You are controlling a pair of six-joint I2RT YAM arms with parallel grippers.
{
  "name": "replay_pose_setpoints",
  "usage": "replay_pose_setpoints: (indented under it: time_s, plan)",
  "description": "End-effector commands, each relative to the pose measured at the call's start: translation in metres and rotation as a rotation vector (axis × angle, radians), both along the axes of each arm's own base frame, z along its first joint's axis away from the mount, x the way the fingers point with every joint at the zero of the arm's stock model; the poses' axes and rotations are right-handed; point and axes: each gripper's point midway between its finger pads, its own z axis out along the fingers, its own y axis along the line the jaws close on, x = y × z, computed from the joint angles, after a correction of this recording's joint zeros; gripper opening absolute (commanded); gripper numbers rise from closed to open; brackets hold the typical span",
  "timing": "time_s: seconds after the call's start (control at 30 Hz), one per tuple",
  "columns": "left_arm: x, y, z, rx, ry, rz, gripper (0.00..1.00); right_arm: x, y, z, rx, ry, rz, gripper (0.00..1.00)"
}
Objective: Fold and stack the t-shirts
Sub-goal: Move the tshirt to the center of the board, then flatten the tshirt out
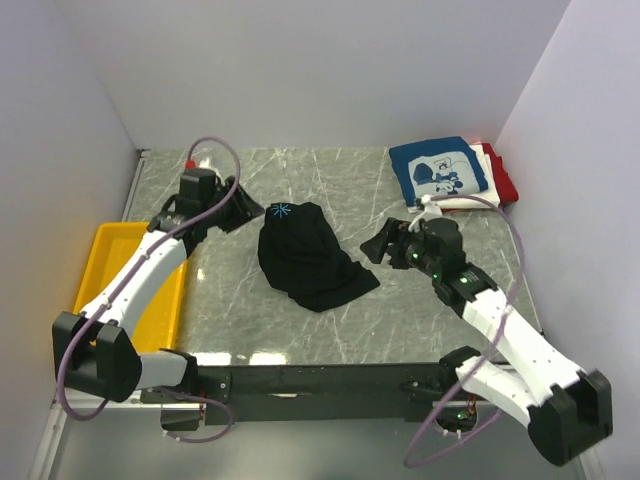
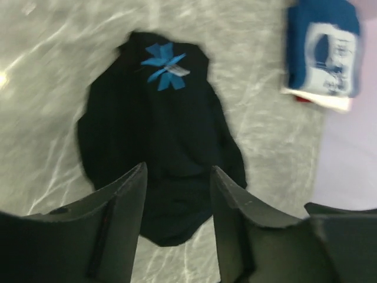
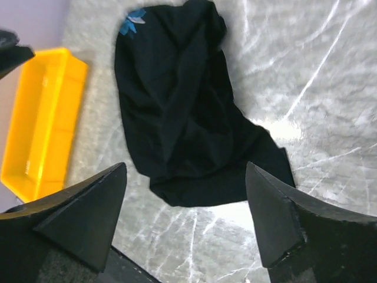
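The black t-shirt (image 1: 305, 258) lies crumpled on the table (image 1: 330, 180), with open marble off its near and far edges. The left gripper (image 1: 250, 213) is just beside its left edge and the right gripper (image 1: 375, 247) just beside its right. Both have their jaws apart and hold nothing. The folded t-shirts (image 1: 450, 172) are stacked well beyond its far-right.

You have open counter (image 1: 340, 185) beyond the crumpled black t-shirt (image 1: 310, 258) and in front of it. The left claw (image 1: 250, 210) and right claw (image 1: 378, 248) flank it closely. The yellow tray (image 1: 100, 255) blocks the left edge; the folded stack (image 1: 450, 172) fills the far right corner

Red t-shirt (image 1: 505, 180) mostly hidden, seemingly folded.
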Motion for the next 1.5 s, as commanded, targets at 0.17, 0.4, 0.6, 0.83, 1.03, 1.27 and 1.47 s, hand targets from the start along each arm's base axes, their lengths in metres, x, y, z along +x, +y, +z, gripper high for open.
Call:
replay_pose_setpoints:
  time_s: [0.17, 0.4, 0.6, 0.83, 1.03, 1.27, 1.47]
  plan:
    - [-0.048, 0.004, -0.077, -0.023, 0.109, 0.146, 0.47, 0.038, 0.045, -0.02, 0.039, 0.015, 0.124, 0.77]
    - [-0.097, -0.034, -0.119, -0.027, 0.185, 0.038, 0.48, 0.048, 0.081, -0.04, -0.072, 0.044, 0.166, 0.73]
    - [-0.112, -0.056, -0.14, 0.002, 0.203, -0.014, 0.5, 0.053, 0.085, -0.054, -0.175, 0.062, 0.124, 0.72]
    - [-0.114, -0.09, -0.158, 0.091, 0.234, -0.063, 0.54, 0.062, 0.081, -0.075, -0.278, 0.108, 0.101, 0.69]
    - [-0.11, -0.104, -0.166, 0.128, 0.237, -0.069, 0.55, 0.065, 0.083, -0.08, -0.307, 0.119, 0.124, 0.61]
    - [-0.103, -0.102, -0.178, 0.185, 0.258, -0.039, 0.28, 0.067, 0.084, -0.073, -0.317, 0.125, 0.129, 0.16]
    - [-0.081, -0.08, -0.162, 0.255, 0.241, 0.026, 0.01, 0.084, 0.062, -0.032, -0.313, 0.092, 0.034, 0.0]
